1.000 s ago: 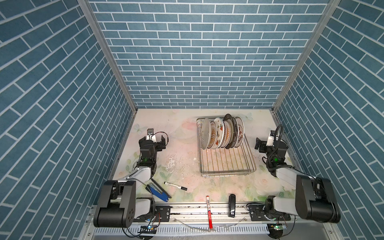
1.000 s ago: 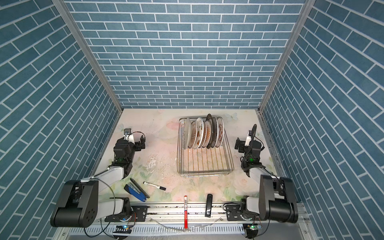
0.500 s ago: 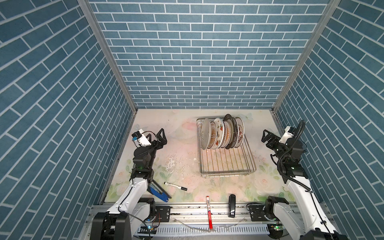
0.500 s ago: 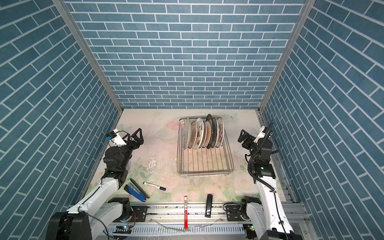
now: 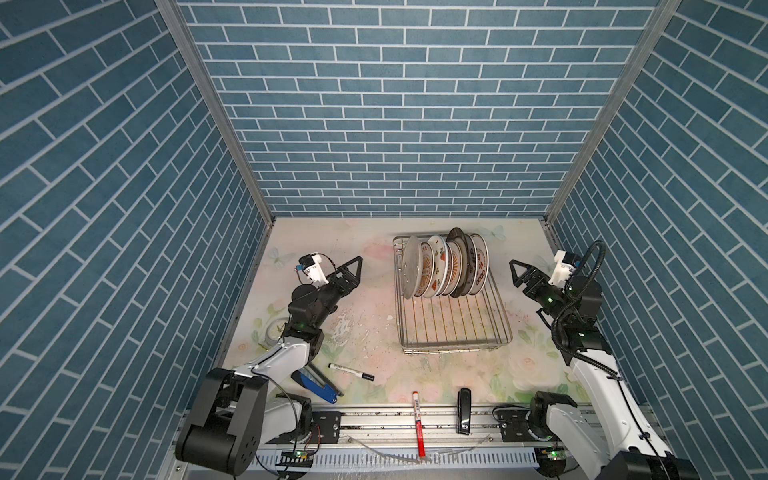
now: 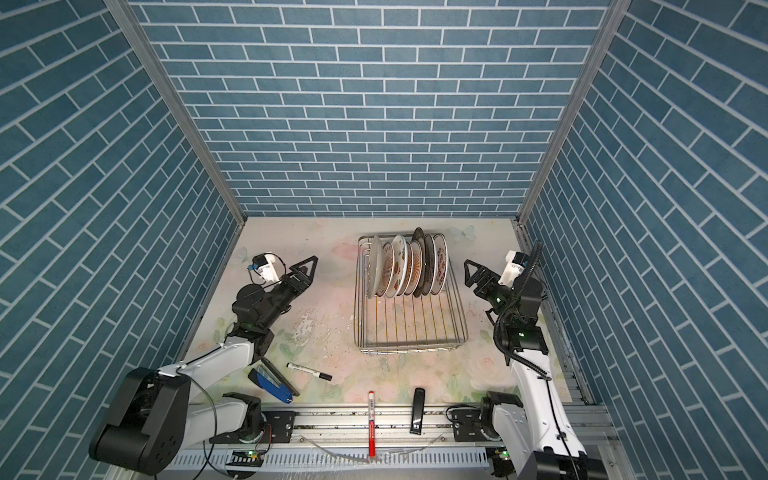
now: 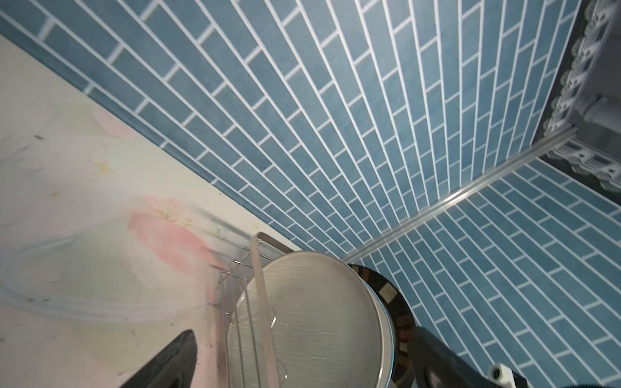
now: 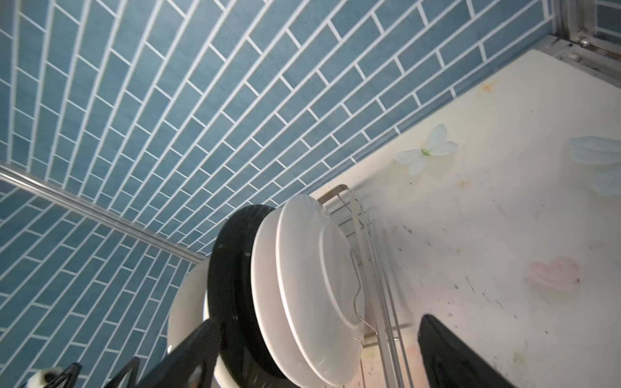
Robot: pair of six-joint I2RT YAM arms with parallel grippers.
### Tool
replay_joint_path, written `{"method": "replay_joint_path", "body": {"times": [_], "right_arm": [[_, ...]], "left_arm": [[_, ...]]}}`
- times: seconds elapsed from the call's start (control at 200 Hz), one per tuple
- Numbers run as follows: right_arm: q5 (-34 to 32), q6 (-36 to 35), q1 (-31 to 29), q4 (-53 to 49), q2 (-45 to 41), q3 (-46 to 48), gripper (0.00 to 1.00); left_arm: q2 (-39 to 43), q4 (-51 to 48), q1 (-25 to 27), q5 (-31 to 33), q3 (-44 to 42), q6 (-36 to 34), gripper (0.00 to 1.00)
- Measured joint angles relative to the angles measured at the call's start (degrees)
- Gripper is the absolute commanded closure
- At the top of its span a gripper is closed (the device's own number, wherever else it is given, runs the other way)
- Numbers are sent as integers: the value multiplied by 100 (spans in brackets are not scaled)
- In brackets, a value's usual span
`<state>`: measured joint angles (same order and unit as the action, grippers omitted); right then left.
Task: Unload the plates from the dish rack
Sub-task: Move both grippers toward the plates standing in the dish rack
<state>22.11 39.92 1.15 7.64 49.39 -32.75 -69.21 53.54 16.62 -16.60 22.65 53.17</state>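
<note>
Top views look down from front; wrist cameras closely face the plates (image 7: pixel 302 322).

One dish rack (image 5: pixel 457 347) sits toward 1 o'clock on the table (image 5: pixel 365 291). It holds at least six plates (image 5: pixel 440 266), overlapped too tightly for a surer count. Along 5 to 9 o'clock lie one white marker (image 5: pixel 351 371), one red pen (image 5: pixel 417 419), one blue tool (image 5: pixel 318 384), one black bar (image 5: pixel 463 415) and one small clock (image 5: pixel 271 332).

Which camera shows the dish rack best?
A top view: the rack sits whole there, with the plates standing at its far end. Both top views show this alike. Each wrist view catches only some wires at one end, next to plates.
</note>
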Motion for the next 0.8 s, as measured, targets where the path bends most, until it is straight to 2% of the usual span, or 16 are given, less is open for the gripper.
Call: {"method": "replay_joint_path", "body": {"times": [0.09,0.11,0.23,0.315,0.5,0.61,0.69,0.795], "right_arm": [[-380,-160,-358,-323,24,-304,4],[-597,-236,-501,-461,44,-422,1],[-1794,-634,-1373,-1082,337,-1231,1],[-2406,-894,-1781,-1325,636,-1716,1],[-3112,-1327,-2347,-1703,1397,-2522,5],[-3532,-1563,-2798,-1958,1980,-3069,7],[-3768,-1692,-3056,-2057,2332,-3407,12],[-3969,-1897,-3351,-2240,2702,-3792,32]], "left_arm": [[85,33,481,243,74,-302,0],[114,52,592,271,74,-367,0],[142,107,876,282,92,-511,0],[142,-173,1099,365,240,-638,0],[240,-1316,2120,831,981,-1268,0],[470,-1705,2269,844,1196,-1482,0],[584,-1888,2273,758,1390,-1545,0],[632,-1808,2310,566,1473,-1521,0]]}}
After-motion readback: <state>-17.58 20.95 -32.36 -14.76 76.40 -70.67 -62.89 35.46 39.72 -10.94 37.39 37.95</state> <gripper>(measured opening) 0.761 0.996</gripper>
